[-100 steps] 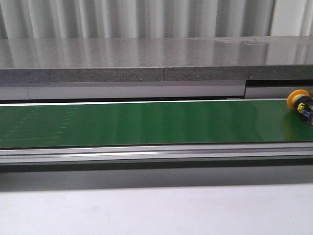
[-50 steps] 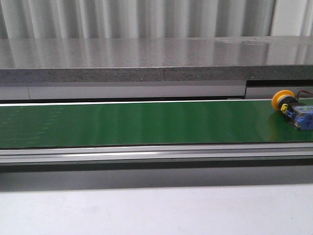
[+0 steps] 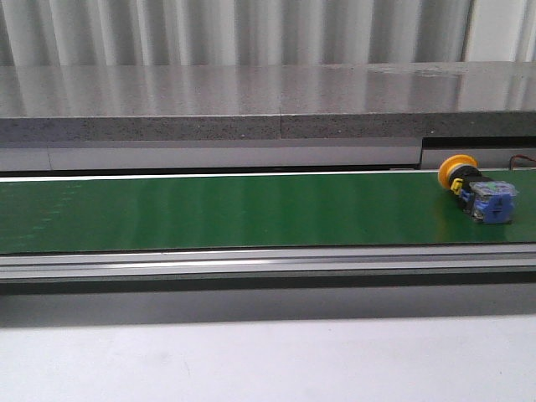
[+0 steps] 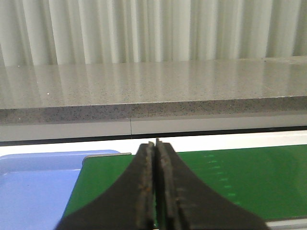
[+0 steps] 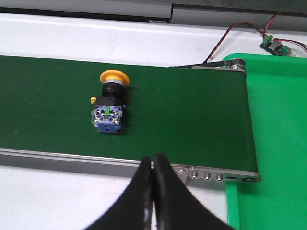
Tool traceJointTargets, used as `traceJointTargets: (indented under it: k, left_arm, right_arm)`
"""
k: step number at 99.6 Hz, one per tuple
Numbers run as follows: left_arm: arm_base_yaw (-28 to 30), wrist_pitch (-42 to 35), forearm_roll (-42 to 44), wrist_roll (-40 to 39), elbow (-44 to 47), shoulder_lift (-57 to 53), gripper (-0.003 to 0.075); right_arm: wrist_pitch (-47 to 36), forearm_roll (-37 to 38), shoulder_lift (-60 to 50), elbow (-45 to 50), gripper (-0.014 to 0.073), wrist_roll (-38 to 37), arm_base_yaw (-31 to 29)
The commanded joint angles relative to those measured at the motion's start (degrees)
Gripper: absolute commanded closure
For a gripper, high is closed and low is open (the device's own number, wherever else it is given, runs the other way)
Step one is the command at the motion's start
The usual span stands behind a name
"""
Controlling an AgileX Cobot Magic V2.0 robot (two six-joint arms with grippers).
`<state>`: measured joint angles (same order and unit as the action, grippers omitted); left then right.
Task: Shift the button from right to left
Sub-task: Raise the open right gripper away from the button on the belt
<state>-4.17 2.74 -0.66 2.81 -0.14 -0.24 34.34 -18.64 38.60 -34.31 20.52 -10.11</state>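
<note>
The button (image 3: 475,189) lies on its side on the green conveyor belt (image 3: 251,209) near the right end, yellow-orange cap toward the far edge, blue contact block toward the near edge. In the right wrist view the button (image 5: 110,106) shows its cap, dark body and blue block with a small green mark. My right gripper (image 5: 153,160) is shut and empty, over the belt's near rail, apart from the button. My left gripper (image 4: 156,146) is shut and empty above the belt's left end. Neither gripper shows in the front view.
A blue tray (image 4: 33,187) sits past the belt's left end. A green tray (image 5: 273,134) sits past the right end, with a small circuit board and wires (image 5: 274,44) behind it. A grey stone ledge (image 3: 251,105) runs along behind the belt.
The button has travelled leftward along the belt, from the frame's right edge to a spot fully in view. No arm shows in the front view.
</note>
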Motion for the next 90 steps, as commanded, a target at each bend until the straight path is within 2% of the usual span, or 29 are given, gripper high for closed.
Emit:
traceJointTargets:
  k: [1, 90]
  left_arm:
    - [-0.4, -4.7, -0.3, -0.7, 1.4, -2.0, 0.0740]
    - [-0.4, -6.6, -0.2, -0.7, 1.4, -2.0, 0.0740]
  right_arm:
    - [-3.2, -0.5, -0.3, -1.5, 0.0661, 0.5, 0.1]
    - [-3.2, -0.5, -0.3, -1.5, 0.0661, 0.5, 0.1]
